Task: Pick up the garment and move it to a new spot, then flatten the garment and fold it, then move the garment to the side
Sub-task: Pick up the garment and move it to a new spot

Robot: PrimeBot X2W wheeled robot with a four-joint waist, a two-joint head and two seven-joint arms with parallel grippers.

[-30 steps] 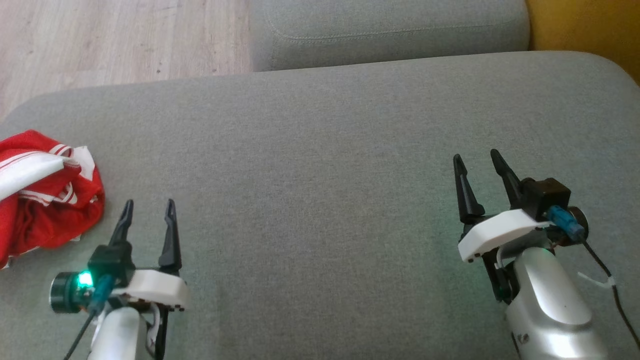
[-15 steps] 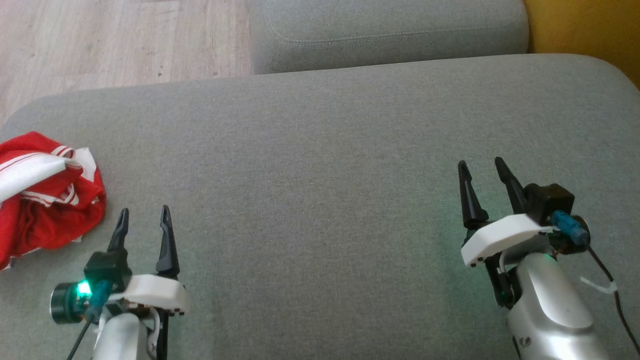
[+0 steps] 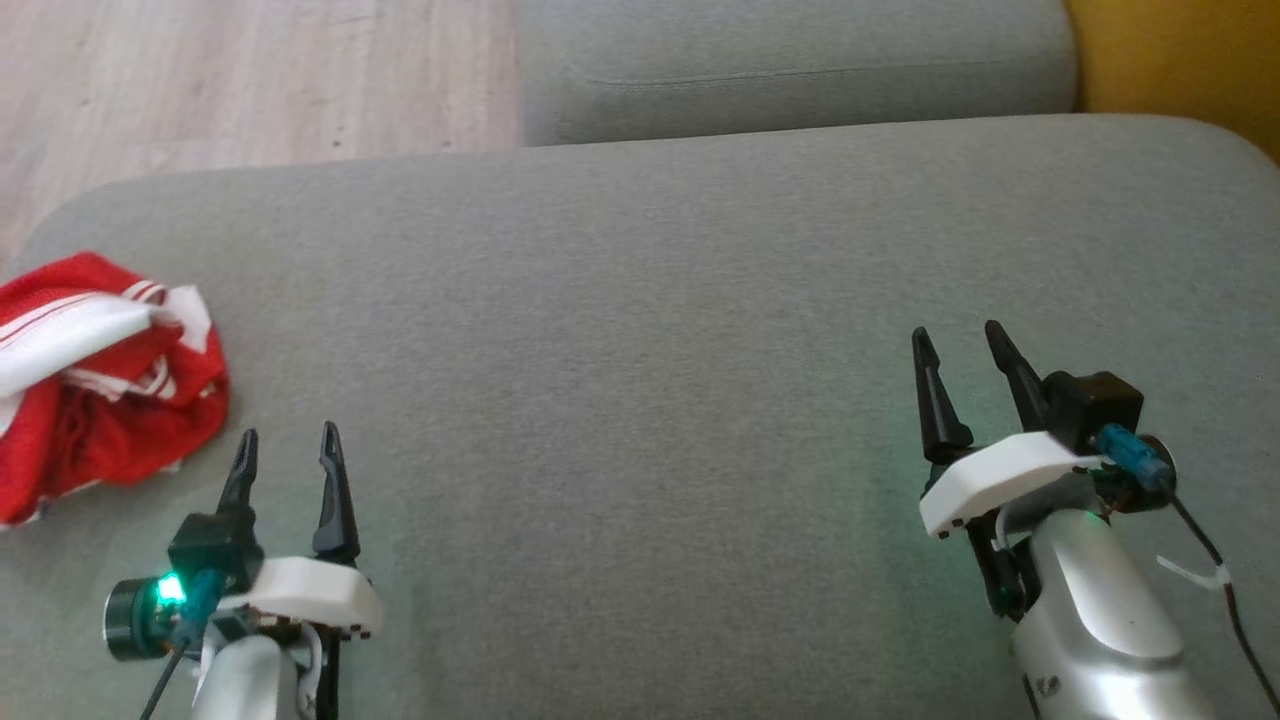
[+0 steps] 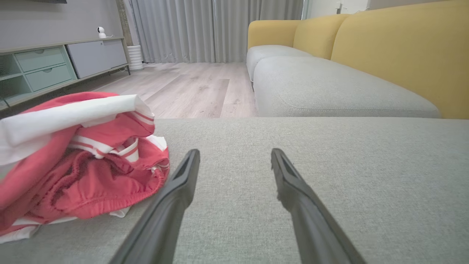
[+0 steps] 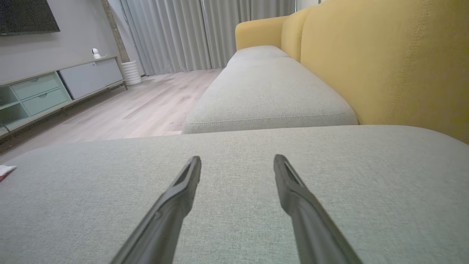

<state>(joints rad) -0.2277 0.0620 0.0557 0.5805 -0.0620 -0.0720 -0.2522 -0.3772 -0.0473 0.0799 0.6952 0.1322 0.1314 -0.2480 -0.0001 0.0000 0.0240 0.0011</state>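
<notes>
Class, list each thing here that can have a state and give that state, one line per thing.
red and white garment, crumpled in a heap on the grey seat cushion, not held.
left gripper, open, holding nothing, beside the garment.
right gripper, open, holding nothing, over bare cushion.
cabinet drawers, shut.
curtains, drawn closed.

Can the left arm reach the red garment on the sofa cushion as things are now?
Probably yes: the red and white garment lies crumpled on the grey cushion, just ahead and left of its open jaws, with nothing between.
</notes>
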